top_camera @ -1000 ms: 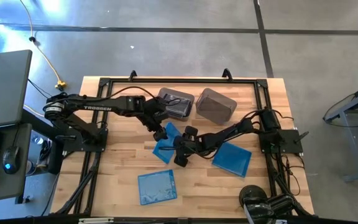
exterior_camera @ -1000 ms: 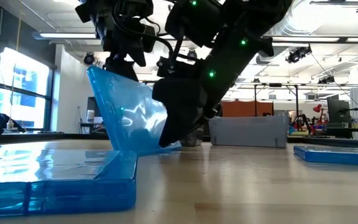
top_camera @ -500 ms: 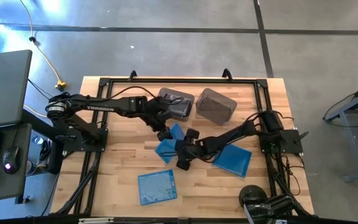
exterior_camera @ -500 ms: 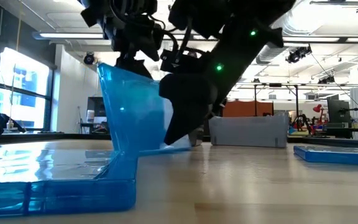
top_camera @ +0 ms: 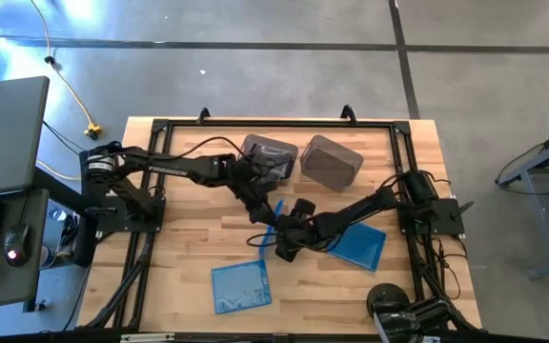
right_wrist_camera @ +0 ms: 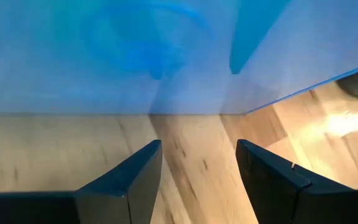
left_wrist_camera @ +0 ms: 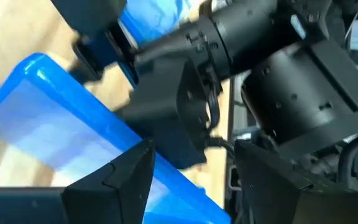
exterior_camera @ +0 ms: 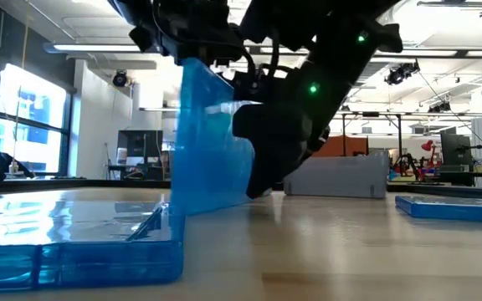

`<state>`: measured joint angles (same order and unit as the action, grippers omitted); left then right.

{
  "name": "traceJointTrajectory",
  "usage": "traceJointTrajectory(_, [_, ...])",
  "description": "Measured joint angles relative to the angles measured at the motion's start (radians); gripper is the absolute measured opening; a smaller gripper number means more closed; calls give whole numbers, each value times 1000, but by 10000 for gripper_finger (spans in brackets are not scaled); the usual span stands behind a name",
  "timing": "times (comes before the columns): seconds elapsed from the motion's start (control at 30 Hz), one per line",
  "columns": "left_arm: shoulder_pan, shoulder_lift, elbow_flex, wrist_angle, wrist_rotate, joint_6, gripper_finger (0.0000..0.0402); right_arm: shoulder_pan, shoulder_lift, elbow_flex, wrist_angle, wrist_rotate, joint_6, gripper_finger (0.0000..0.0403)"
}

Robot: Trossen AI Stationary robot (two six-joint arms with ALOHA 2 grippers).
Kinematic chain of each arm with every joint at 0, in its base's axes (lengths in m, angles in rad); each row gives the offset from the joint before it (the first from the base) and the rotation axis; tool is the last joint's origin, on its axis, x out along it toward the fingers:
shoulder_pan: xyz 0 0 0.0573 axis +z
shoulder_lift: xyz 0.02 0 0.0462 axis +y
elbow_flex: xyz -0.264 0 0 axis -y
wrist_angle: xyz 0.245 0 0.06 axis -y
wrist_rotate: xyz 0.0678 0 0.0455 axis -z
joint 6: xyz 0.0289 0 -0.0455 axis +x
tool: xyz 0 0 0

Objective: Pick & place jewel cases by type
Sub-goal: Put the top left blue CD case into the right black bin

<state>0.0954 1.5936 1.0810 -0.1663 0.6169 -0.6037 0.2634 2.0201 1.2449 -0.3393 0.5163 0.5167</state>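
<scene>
**A:** Count?

**B:** Three blue jewel cases in sight. One stands on edge (exterior_camera: 212,142) at frame centre in the high view, between the two grippers. The cloud-patterned one (top_camera: 240,286) lies flat at lower centre. A plain one (top_camera: 358,245) lies flat to the right of centre, partly under the right arm. There are two grey bins at upper centre, side by side. The left bin (top_camera: 271,155) holds dark cases, number can't tell. The right bin (top_camera: 331,160) looks dark inside, contents can't tell.

**A:** Grippers?

**B:** Left gripper (top_camera: 260,211) is at the top edge of the standing case. Its fingers (left_wrist_camera: 114,180) are part open, and the case edge shows in the gap. No clamp seen, and I can't tell if there is contact. Right gripper (top_camera: 282,246) is low, just beside the same case on its other face. Its fingers (right_wrist_camera: 123,180) are apart with bare wood between them, holding nothing. The blue face fills the view ahead of it.

**A:** Edges, room?

**B:** The standing case's bottom edge is on the table (top_camera: 179,267), and the case is close to upright. It is near the cloud case but apart from it. The two arms crowd each other at centre. Bare wood shows at the lower left, the lower right and the far left of the tabletop. A black frame (top_camera: 274,122) runs along the top edge, just behind the bins.
</scene>
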Motion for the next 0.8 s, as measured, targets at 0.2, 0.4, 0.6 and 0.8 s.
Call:
traceJointTrajectory(0.2, [-14, 0, 26, -68, 3, 27, 220, 24, 0, 0, -16, 1, 0, 204])
traceJointTrajectory(0.4, [-12, 0, 62, -71, 3, 62, 221, 40, 0, 0, -23, 35, 0, 204])
traceJointTrajectory(0.6, [-11, 0, 128, -95, 15, 103, 221, 42, 1, 0, -23, 35, 0, 204])
traceJointTrajectory(0.8, [-12, -1, 252, -565, -165, 248, 221, 42, 1, 0, -23, 35, 0, 204])
